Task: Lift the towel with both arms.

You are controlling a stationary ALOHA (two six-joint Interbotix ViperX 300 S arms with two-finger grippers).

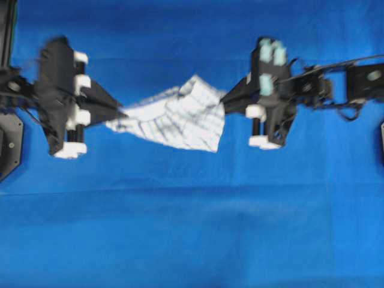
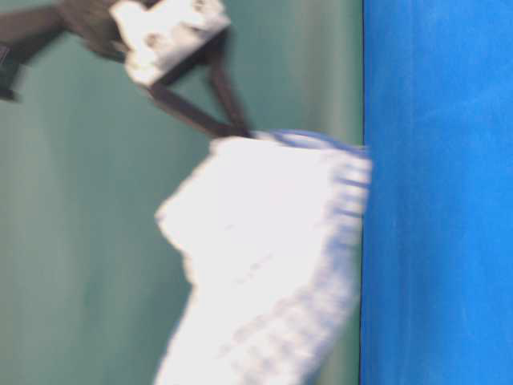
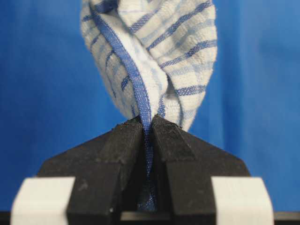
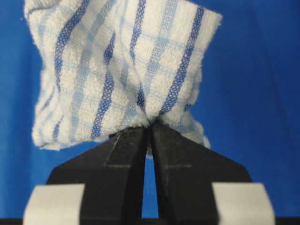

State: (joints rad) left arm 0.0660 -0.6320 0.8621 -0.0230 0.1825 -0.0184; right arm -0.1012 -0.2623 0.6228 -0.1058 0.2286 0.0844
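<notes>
Towel (image 1: 180,117) slung between both claws over blue table cover (image 1: 192,228); left gripper (image 1: 123,112) and right gripper (image 1: 225,103) each clenched on opposite edges.

The towel (image 1: 180,117) hangs between the two tools, above the surface (image 1: 192,228). The left tool (image 1: 123,112) holds its left end, the right tool (image 1: 225,103) its right end.
</notes>
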